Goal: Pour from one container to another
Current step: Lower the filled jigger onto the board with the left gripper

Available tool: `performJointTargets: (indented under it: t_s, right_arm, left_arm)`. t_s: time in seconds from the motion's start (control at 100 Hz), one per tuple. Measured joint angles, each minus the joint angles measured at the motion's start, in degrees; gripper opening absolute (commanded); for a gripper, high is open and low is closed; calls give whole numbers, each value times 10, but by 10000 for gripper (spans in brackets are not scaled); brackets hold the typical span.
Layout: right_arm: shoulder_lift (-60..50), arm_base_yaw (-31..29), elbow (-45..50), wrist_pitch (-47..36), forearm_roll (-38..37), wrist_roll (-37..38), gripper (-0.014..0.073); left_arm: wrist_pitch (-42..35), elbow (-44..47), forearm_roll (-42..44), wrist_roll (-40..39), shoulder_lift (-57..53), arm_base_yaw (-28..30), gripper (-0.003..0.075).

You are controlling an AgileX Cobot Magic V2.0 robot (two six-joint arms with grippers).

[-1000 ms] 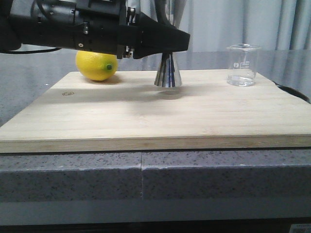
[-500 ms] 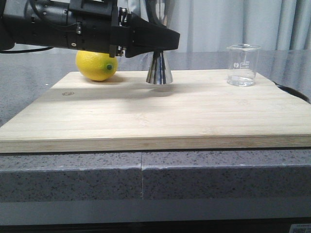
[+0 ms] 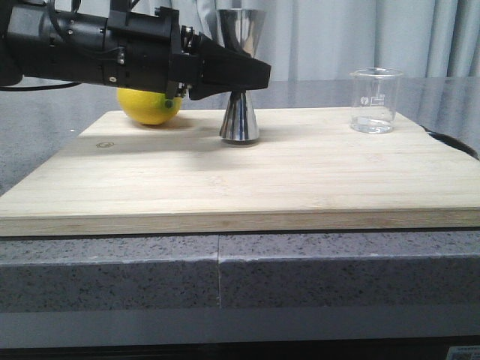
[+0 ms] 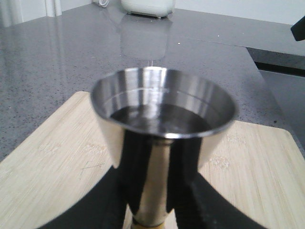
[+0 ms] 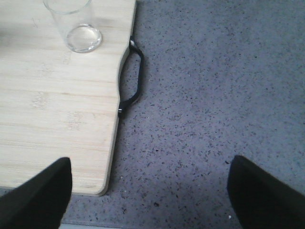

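Since 1 second ago the shiny steel hourglass-shaped jigger has shifted left across the pale wooden cutting board and come lower; its base now looks to meet the board a little left of the frame's centre, and its upper cone stands clear above the arm. The black left gripper reaches in from the upper left of the front view and has its jaws closed on the jigger's narrow waist, holding it upright. In the left wrist view the jigger's open top fills the middle of the frame, with the dark fingers pressed on either side of its lower part; I cannot tell whether there is liquid in it.

Behind the arm, at the board's far left, lies the round yellow lemon, half hidden. The small clear cylindrical glass beaker stands upright at the board's far right, well apart from the jigger. In the right wrist view the beaker sits at the upper left, and the right gripper hangs with its 2 dark fingertips spread wide, holding nothing, over the board's edge and the speckled grey counter.
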Motion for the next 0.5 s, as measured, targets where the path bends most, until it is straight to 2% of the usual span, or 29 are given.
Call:
performJointTargets:
  t_s: [0.5]
  right_arm:
    - [0,0,0,-1,0,0,600]
  left_arm:
    - [2,0,-1,0,2,0,187]
